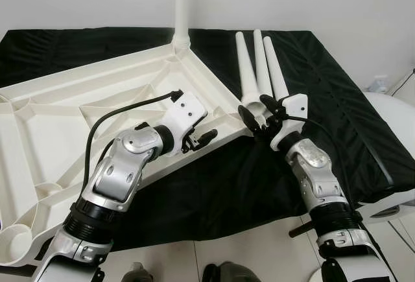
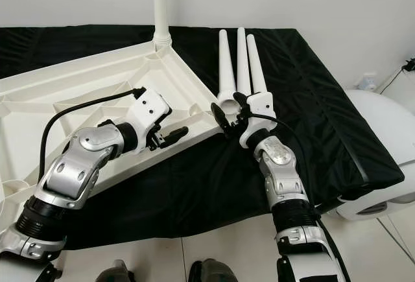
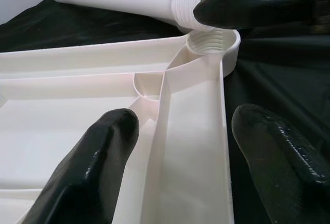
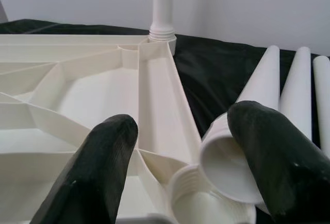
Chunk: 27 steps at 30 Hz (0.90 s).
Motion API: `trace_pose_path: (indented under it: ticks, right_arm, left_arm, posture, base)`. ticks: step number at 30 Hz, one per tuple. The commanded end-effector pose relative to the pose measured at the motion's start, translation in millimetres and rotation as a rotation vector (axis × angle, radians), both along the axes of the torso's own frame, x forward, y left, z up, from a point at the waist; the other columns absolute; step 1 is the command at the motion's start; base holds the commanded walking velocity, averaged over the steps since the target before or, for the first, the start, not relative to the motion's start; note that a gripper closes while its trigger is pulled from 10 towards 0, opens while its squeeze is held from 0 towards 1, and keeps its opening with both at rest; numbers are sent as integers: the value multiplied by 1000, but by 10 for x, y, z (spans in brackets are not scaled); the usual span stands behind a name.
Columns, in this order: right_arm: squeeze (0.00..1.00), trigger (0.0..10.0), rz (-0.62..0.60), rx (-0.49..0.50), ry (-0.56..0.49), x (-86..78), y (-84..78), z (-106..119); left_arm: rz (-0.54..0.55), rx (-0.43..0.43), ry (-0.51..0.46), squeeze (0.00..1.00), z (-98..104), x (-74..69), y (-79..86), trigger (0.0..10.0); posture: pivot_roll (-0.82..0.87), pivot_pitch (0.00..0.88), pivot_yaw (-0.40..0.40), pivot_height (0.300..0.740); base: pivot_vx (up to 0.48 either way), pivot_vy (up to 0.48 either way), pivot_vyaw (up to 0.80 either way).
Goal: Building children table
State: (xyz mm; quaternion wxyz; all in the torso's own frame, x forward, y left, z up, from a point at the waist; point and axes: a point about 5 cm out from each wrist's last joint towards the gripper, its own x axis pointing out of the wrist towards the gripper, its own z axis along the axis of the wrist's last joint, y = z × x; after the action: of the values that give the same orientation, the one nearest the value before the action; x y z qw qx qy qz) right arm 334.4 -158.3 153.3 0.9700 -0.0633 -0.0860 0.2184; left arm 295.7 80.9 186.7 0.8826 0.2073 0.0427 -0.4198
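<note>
Writing or brand marks could not be made out on any part. White plastic tabletop (image 1: 84, 107) lay upside down on a black cloth (image 1: 311, 81), its ribbed underside facing up, with raised walls dividing it into shallow compartments. One white leg (image 1: 182, 3) stood upright, already seated in the far corner socket. Three loose legs (image 1: 262, 68), long, smooth and tapered, lay side by side on the cloth just beyond the near right corner of the tabletop, their wide ends toward the robot.

Left gripper (image 1: 200, 138) hovered over the tabletop's front edge near that corner, its two black fingers (image 3: 87, 167) spread apart on either side of the raised rim, holding nothing. In the left wrist view a threaded socket (image 3: 214, 41) showed at the corner ahead of it.

Right gripper (image 1: 257, 112) sat at the wide ends of the loose legs, just beside the same corner. Its fingers (image 4: 268, 152) were apart, and the open, hollow end of the nearest leg (image 4: 227, 167) lay between them, next to the threaded socket; whether the fingers pressed on it could not be told.
</note>
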Motion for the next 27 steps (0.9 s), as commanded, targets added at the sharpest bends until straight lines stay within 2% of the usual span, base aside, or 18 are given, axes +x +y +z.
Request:
trace_pose_path:
  ticks: [1, 2, 4, 13, 18, 27]
  right_arm:
    - [0, 10000, -65, 1, 64, 30, -100, -106]
    - [0, 10000, -65, 1, 64, 30, -100, -106]
    - [0, 10000, -146, 62, 105, 74, -155, -176]
    - [0, 10000, -267, 177, 95, 57, -88, -198]
    - [0, 10000, -208, 173, 119, -13, 65, -283]
    - [0, 10000, -280, 167, 94, 20, 24, -276]
  left_arm:
    - [16, -9, -21, 0, 1, -23, -53, 10000]
    - [16, -9, -21, 0, 1, -23, -53, 10000]
    - [5, -6, -29, 0, 6, -30, -80, 10000]
    - [-5, 27, -51, 0, 18, -25, -17, 10000]
    - [5, 39, -58, 0, 43, -17, 38, 10000]
    - [17, 42, -62, 0, 51, -11, 67, 10000]
  posture:
    - [-11, 58, -88, 740]
    - [-11, 58, -88, 740]
    - [-8, 56, -90, 740]
    - [2, 65, -82, 740]
    - [5, 67, -72, 740]
    - [11, 71, -71, 740]
  base:
    - [0, 0, 0]
    - [0, 0, 0]
    - [0, 0, 0]
    - [0, 0, 0]
    - [0, 0, 0]
    - [0, 0, 0]
